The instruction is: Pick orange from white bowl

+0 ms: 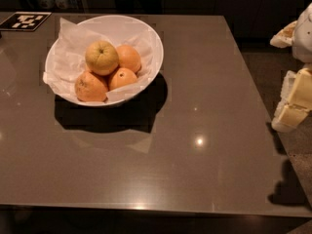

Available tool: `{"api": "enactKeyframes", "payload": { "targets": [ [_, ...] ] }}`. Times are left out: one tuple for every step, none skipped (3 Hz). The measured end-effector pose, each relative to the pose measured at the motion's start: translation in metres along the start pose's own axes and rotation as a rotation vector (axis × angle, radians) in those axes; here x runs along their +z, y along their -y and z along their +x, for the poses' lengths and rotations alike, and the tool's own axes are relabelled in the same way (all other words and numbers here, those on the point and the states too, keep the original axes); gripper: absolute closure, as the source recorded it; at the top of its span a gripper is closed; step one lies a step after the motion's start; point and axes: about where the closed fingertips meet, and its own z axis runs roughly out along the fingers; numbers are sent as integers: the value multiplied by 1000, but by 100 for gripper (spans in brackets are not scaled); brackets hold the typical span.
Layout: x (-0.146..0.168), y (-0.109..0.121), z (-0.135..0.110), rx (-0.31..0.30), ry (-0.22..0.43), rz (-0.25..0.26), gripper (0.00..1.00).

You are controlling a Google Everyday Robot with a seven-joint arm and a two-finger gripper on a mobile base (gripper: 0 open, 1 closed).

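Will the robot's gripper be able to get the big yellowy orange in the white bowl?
Probably yes. The orange sits on top of the smaller fruits in the white bowl, uncovered. The gripper is beyond the right edge of the table, nothing stands between them, though it is far off.

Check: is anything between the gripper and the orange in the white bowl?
Nothing visible. The gripper sits past the right edge of the table; only its surface lies between it and the white bowl. The orange rests uncovered atop three smaller fruits.
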Motion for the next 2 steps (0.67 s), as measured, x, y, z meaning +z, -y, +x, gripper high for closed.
{"api": "enactKeyframes", "payload": {
  "targets": [
    [0,0,0,0,0,0,0],
    [-3,3,-11,-26,-15,15,0]
  ]
}}
